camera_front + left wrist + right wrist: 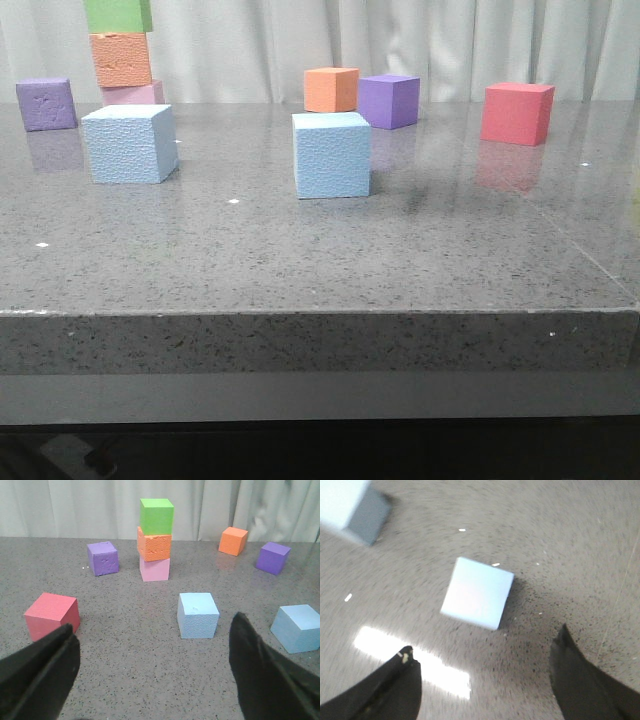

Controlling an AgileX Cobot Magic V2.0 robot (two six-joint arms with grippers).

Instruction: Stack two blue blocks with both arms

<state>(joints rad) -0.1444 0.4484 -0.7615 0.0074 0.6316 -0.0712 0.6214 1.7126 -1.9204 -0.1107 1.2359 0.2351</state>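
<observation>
Lying beyond right claw: blue block.

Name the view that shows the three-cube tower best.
Left wrist view: the whole tower shows, green on orange on pink. The front view crops its green top at the frame edge. The right wrist view misses it entirely.

No text, label, brand, number or sign can be read on the cubes, the desk or the curtain
</observation>
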